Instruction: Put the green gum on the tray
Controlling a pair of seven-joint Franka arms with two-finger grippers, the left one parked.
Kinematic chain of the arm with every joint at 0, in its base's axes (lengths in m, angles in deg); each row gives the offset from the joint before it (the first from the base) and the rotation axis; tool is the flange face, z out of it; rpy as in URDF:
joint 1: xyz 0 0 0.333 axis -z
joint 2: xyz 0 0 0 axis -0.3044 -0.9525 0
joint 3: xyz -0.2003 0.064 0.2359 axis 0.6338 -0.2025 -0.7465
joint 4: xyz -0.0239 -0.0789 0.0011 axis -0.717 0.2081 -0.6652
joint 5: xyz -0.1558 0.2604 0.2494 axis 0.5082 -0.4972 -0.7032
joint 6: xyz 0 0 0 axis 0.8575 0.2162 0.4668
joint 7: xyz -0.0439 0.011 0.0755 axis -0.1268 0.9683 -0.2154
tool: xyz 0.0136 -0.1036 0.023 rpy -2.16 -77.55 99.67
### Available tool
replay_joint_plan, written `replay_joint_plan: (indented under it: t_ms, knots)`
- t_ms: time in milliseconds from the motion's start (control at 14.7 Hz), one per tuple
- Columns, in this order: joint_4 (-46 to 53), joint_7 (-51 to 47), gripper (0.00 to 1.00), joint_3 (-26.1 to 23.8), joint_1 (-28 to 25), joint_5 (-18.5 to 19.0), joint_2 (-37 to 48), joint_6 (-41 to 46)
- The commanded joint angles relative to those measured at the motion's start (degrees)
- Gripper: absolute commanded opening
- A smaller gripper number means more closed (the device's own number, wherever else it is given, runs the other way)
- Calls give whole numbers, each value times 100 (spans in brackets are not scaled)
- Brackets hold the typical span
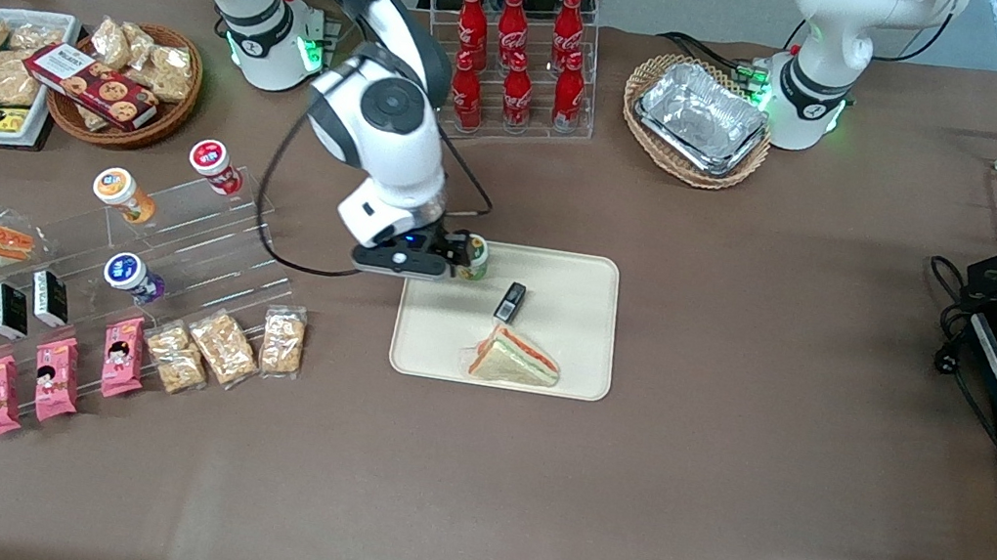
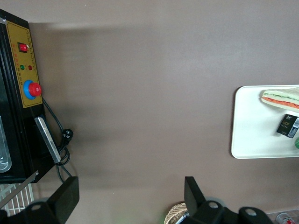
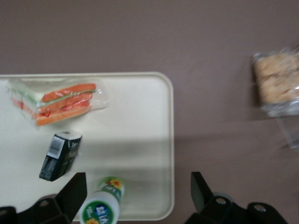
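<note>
Middle of the front frame: gripper (image 1: 458, 266) hovers well above the tray (image 1: 588, 279), at the tray corner nearest the working arm and farthest from the front camera. The jaws stand wide apart, gripping nothing. The green gum (image 1: 475, 257) rests on the tray just inside that corner; it looks upright in the front view, lid up. In the wrist view it lies just beside one finger (image 3: 74, 189) and well apart from the other, and contact with the near finger can be ruled out. Risk: with so much clearance, sideways drift on retreat is unlikely to let that finger clip the canister. It is tall for its base and round, so it would likely topple and roll if knocked. The rim is low and close, so it could go over onto the table. A straight vertical lift looks unnecessary. Containers: the tray also holds a wrapped sandwich (image 1: 514, 359) nearer the camera and a small dark packet (image 1: 510, 302) between sandwich and gum. Top of the front frame: a wicker basket (image 1: 652, 76) holds foil trays (image 1: 701, 118), and a clear rack (image 1: 591, 57) holds red cola bottles (image 1: 517, 56).
</note>
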State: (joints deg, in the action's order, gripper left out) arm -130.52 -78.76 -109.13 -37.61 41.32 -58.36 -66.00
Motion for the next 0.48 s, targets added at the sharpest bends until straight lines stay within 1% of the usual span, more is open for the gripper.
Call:
replay_joint_plan:
  t_ms: [0, 68, 136, 272, 407]
  knots:
    - [-24, 1117, 99, -38, 511, -666, 722, 628]
    - [38, 1609, 99, -29, 687, -948, 907, 935]
    - [117, 1979, 100, -20, 871, -1090, 1074, 1234]
    - [187, 2351, 100, 41, 1162, -1152, 1382, 1805]
    - [301, 2868, 100, 435, 1163, -1485, 1646, 2254]
